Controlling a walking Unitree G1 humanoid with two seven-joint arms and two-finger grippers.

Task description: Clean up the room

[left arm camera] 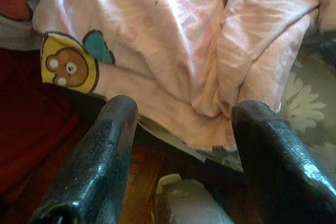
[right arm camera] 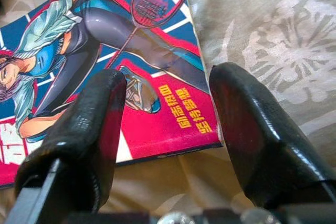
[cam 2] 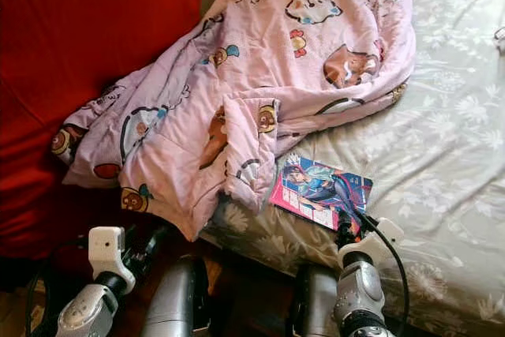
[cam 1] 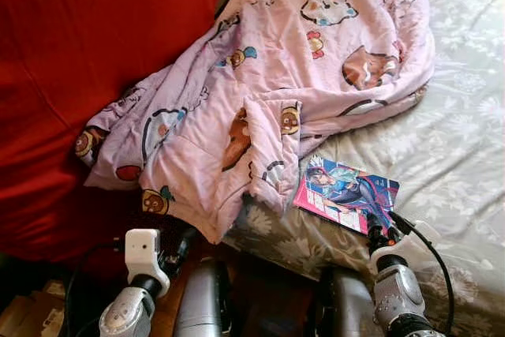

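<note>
While the crumpled pink cartoon-print quilt [cam 1: 292,61] is lying unfolded, the right gripper [right arm camera: 168,114], fingers apart, is straddling the glossy comic book [cam 1: 347,193], not grasped yet

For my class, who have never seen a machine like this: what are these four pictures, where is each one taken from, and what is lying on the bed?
This is a two-armed robot tidying a room. Two pictures come from the two eyes of its head camera, looking down at a bed with a grey flowered sheet. The other two come from cameras on its wrists, looking along each gripper's two black fingers.

On the bed lies a crumpled pink quilt with cartoon animals, one corner hanging over the edge. Beside it lies a comic book. A red cloth covers the area to the left.

The right gripper is open at the book's corner, holding nothing. The left gripper is open too, low beside the quilt's hanging corner.
</note>
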